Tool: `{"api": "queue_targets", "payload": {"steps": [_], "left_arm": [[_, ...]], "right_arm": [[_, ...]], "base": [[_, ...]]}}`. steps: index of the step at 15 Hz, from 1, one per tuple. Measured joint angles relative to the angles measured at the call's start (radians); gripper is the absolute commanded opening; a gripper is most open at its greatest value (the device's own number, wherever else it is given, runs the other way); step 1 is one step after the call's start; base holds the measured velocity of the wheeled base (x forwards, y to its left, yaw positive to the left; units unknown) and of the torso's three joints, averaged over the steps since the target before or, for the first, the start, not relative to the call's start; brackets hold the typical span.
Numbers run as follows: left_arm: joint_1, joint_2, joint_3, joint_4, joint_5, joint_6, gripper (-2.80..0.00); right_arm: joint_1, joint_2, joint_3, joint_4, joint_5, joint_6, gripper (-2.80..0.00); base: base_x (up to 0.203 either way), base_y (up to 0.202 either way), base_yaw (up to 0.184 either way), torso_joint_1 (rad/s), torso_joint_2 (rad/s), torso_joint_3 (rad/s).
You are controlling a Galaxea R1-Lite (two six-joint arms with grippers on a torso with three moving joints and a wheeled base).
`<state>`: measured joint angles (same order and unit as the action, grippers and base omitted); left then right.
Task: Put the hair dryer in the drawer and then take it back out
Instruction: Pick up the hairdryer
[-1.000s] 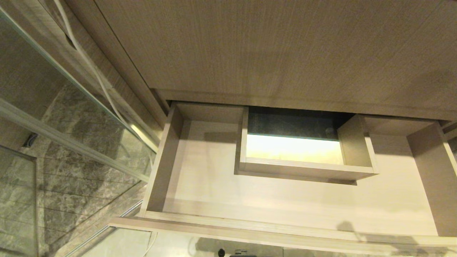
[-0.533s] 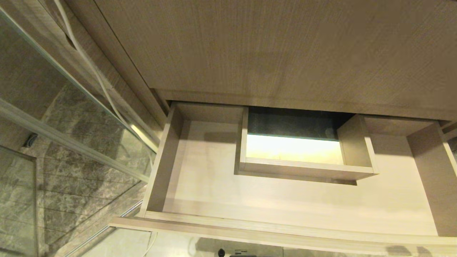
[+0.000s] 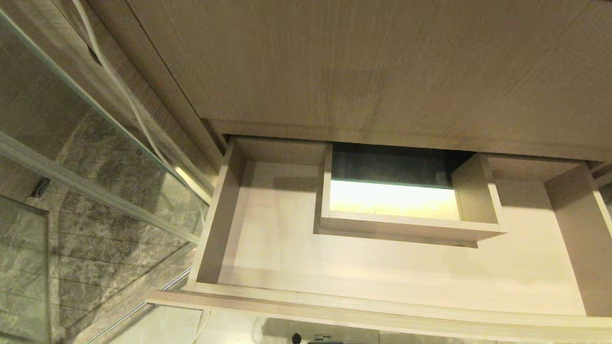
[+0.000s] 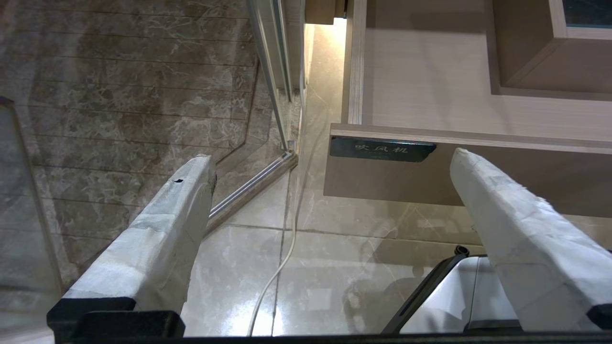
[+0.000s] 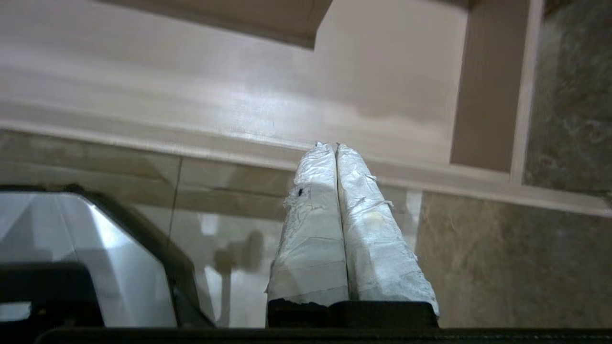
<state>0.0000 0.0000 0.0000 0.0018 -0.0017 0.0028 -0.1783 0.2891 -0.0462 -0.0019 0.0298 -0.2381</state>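
Hair dryer: in none of my views, so I cannot give its bearing or long axis. Drawer (image 3: 382,277) stands pulled out, its floor bare around the boxed cutout (image 3: 406,200). Right pincer (image 5: 333,145), pressed shut on nothing, hangs outside the front edge; left pincer (image 4: 330,167) gapes wide, holding nothing, near the labelled corner.

drawer (image 3: 267,229) open, floor bare | boxed cutout (image 3: 406,224) blocks mid-rear
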Motion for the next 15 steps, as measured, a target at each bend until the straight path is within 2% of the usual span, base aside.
{"api": "queue_targets", "payload": {"steps": [3, 5, 7, 11, 15], "left_arm": [[0.000, 0.000, 0.000, 0.000, 0.000, 0.000, 0.00], [0.000, 0.000, 0.000, 0.000, 0.000, 0.000, 0.00], [0.000, 0.000, 0.000, 0.000, 0.000, 0.000, 0.00], [0.000, 0.000, 0.000, 0.000, 0.000, 0.000, 0.00], [0.000, 0.000, 0.000, 0.000, 0.000, 0.000, 0.00]], "right_arm": [[0.043, -0.011, 0.012, 0.035, -0.006, 0.017, -2.80], [0.120, -0.034, 0.012, 0.036, -0.006, 0.034, -2.80], [0.155, -0.111, 0.013, 0.038, -0.006, 0.055, -2.80], [0.176, -0.251, 0.014, 0.089, -0.029, 0.186, -2.80], [0.178, -0.284, 0.013, 0.088, -0.032, 0.231, -2.80]], "base": [[0.000, 0.000, 0.000, 0.000, 0.00, 0.000], [0.000, 0.000, 0.000, 0.000, 0.00, 0.000], [0.000, 0.000, 0.000, 0.000, 0.00, 0.000], [0.000, 0.000, 0.000, 0.000, 0.00, 0.000], [0.000, 0.000, 0.000, 0.000, 0.00, 0.000]]}}
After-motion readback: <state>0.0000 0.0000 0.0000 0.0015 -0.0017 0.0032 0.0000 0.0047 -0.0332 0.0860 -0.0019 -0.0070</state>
